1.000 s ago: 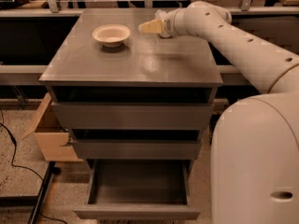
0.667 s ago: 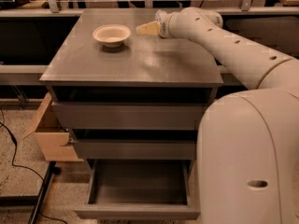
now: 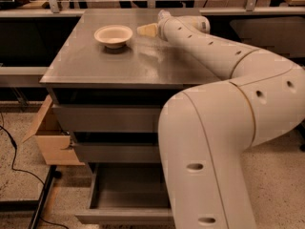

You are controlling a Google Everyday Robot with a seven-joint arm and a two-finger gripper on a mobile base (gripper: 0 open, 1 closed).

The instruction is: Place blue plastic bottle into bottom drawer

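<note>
Camera view: the pale two-finger gripper hangs over the grey tabletop, just right of the round white bowl; whether it is open or closed, I cannot tell. The small blue plastic bottle cannot be made out, so its direction and axis are unknown. The grey bottom drawer stands pulled out.

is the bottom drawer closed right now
No, the bottom drawer is pulled out with its inside showing, while the gripper is up over the cabinet top, beside the white bowl.
</note>
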